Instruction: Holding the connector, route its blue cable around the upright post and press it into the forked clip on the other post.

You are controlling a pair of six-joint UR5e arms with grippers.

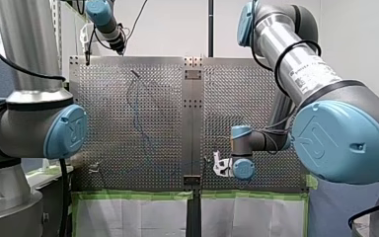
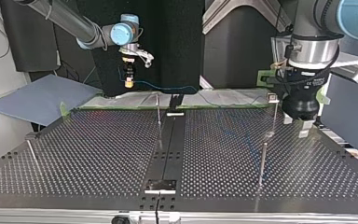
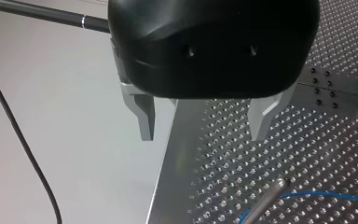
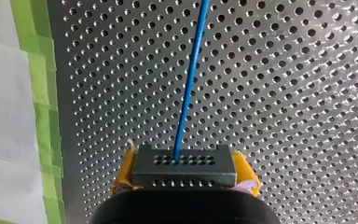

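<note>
1. Front view: spotting right hand low over the counter, near its close edge. Too small here to read the grip. Catching left hand up past the far edge, well apart. Tracing blue cable faintly across the counter's left half.
2. Top view: seeing right hand above the counter, clamped on sth small w/ yellow at the tip. Following blue cable rightward past a thin post. Finding left hand just beside a boxy-topped post. Poss. the forked clip, can't confirm.
3. Left wrist view: reading metal fingers spread wide, nothing btwn them. Noting a post tip ahead, w/ blue cable right beside it.
4. Right wrist view: confirming yellow pads squeezed on both sides of the connector. Watching blue cable leave its front face and run out over the counter. Judging connector rigid, light, blocky, so flat sides = the place to hold. Judging cable thin, limp, prob. slick on metal. Can't be pushed, only pulled, so calls for gentle tension. Risking strain at the connector joint if yanked.
</note>
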